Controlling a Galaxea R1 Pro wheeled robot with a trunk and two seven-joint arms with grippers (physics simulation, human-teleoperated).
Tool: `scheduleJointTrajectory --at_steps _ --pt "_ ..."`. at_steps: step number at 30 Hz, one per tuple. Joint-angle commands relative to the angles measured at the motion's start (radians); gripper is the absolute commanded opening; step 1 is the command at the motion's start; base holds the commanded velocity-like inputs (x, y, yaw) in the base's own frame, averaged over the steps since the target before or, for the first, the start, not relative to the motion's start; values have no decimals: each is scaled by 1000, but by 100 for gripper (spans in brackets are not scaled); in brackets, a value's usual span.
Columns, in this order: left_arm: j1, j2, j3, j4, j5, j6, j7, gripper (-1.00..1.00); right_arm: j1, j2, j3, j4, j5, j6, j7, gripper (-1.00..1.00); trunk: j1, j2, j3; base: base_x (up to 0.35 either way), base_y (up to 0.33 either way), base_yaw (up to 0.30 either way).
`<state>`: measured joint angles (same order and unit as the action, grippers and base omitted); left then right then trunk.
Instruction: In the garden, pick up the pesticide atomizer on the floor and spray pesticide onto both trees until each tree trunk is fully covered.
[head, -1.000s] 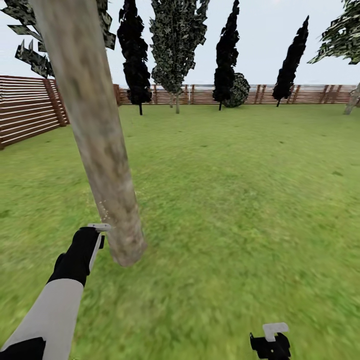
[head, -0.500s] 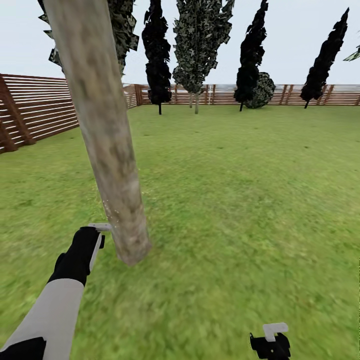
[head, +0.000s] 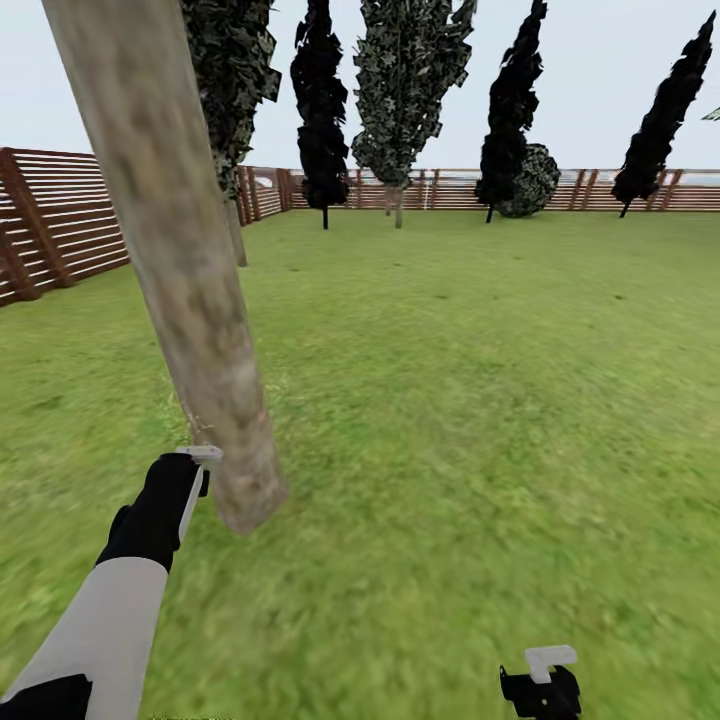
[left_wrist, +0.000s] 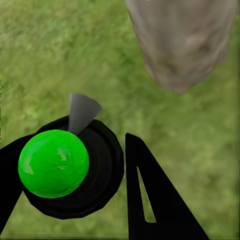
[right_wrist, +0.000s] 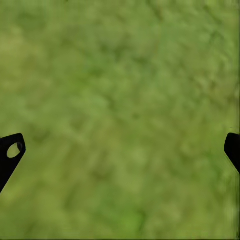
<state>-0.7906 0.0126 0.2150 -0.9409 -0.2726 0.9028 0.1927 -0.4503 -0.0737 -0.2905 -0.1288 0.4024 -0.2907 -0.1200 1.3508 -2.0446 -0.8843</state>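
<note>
Camera has swung, trunk (head: 190, 330) now nearer left end effector (left_wrist: 107, 172) clenched on atomizer (left_wrist: 54, 163); right end effector (right_wrist: 120, 150) released, spraying continues.

The thick tree trunk (head: 185, 290) stands just beyond the left gripper (head: 190, 470), blocking the near left. Right of it, open lawn (head: 480, 400) runs clear to the far fence (head: 60, 215); the gap at the trunk looks tight, possibly touching.

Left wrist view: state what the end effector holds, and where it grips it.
The left end effector holds the pesticide atomizer, its fingers closed around the black round body below the green top; the exact contact spot is hidden.
</note>
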Motion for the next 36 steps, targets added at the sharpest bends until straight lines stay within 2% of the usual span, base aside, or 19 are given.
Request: scheduleJointTrajectory --at_steps 1,6,8,12,20,22,25,36 --pt "-1 0 0 -1 3 4 5 -100 -1 0 -7 1 10 -4 -3 100 0 0 -1 86 -271 257" --pt "-3 7 4 -4 3 13 2 -100 -1 0 -7 1 10 -4 -3 100 0 0 -1 130 -259 274" --pt "-9 10 4 -40 3 24 0 -100 -1 0 -7 1 10 -4 -3 100 0 0 -1 259 -161 276" --pt "-17 10 2 -53 4 85 -2 -100 -1 0 -7 1 10 -4 -3 100 0 0 -1 189 -56 276" --pt "-22 7 1 -75 4 96 -4 -100 -1 0 -7 1 10 -4 -3 100 0 0 -1 16 -2 258" --pt "-36 -1 -4 -76 4 97 -4 -100 -1 0 -7 1 10 -4 -3 100 0 0 -1 204 0 55" --pt "-42 -6 -33 -76 4 97 -4 -100 -1 -3 -7 1 12 -4 -3 100 0 0 -1 308 -34 7" --pt "-42 -2 -37 -76 3 108 -3 -100 -1 -3 -7 1 12 -4 -3 100 0 0 -1 -7 -256 0"
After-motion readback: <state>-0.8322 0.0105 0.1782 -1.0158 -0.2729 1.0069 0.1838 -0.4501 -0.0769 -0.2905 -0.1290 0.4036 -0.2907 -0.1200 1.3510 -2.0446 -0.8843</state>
